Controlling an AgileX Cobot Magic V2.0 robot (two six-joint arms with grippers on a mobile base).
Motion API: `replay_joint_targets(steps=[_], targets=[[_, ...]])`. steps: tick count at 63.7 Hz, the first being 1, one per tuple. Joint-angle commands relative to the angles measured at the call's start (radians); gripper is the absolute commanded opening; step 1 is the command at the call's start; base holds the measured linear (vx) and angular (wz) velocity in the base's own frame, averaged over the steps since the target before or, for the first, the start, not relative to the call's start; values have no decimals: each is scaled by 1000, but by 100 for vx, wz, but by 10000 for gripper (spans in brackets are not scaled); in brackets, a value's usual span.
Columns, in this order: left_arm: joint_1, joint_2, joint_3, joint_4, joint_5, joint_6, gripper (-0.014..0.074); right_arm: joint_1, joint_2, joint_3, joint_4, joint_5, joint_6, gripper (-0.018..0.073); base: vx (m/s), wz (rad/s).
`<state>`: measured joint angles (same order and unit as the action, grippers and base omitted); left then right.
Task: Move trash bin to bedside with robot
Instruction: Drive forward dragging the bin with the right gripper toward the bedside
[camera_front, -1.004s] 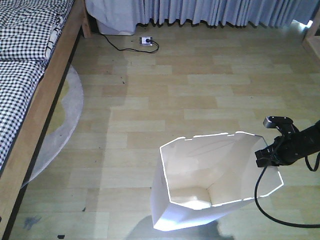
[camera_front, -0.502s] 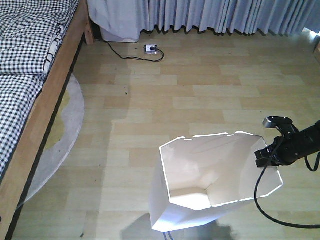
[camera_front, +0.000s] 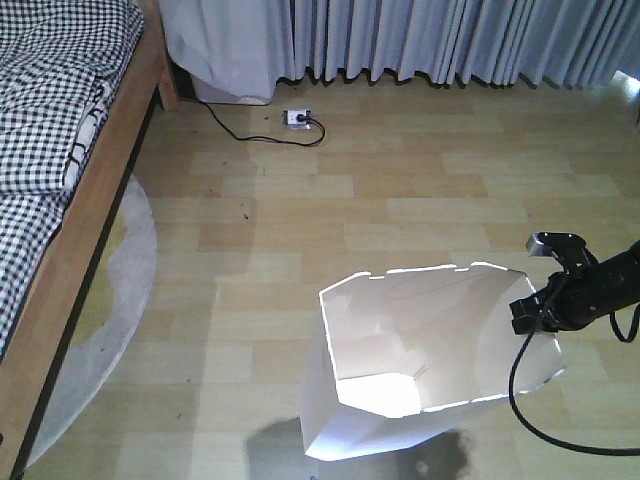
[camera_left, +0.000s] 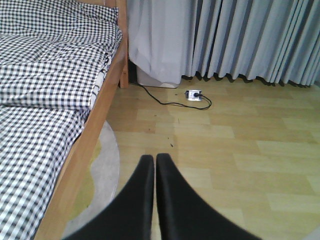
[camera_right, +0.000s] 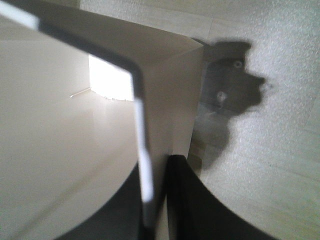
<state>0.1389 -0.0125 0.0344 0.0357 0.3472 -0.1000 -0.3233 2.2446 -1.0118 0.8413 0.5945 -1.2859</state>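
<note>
The right gripper (camera_front: 528, 312) is clamped on the right side of the white trash bin (camera_front: 380, 330) at its rim, 1 finger inside the wall and 1 outside, with the bin well apart from the bedside (camera_front: 85, 220) at far left, while the left gripper (camera_left: 155, 162) hangs with its 2 fingers pressed together.

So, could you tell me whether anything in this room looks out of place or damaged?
Nothing looks spilled or broken. The trash bin looks empty, with the right gripper pinching its rim. The one loose item is a power strip lying on the open floor by the curtains.
</note>
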Motion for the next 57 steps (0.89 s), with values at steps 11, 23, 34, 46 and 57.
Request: replay_joint_targets(steps=[11,23,34,46,57], targets=[[-3,-14,3,-2,-66,-4,-6,-2,-71,-15,77,157,12,-5,25,-3],[-3,-14,3,-2,-66,-4,-6,-2,-71,-15,77,157,12,-5,22,-2],[-3,-14,3,-2,-66,-4,-6,-2,-71,-15,77,157,12,-5,20,0],[-3,-14,3,-2,-66,-4,-6,-2,-71,-15,77,157,12,-5,20,2],[-3,-14,3,-2,-66,-4,-6,-2,-71,-15,77,161,12,-5,19,3]])
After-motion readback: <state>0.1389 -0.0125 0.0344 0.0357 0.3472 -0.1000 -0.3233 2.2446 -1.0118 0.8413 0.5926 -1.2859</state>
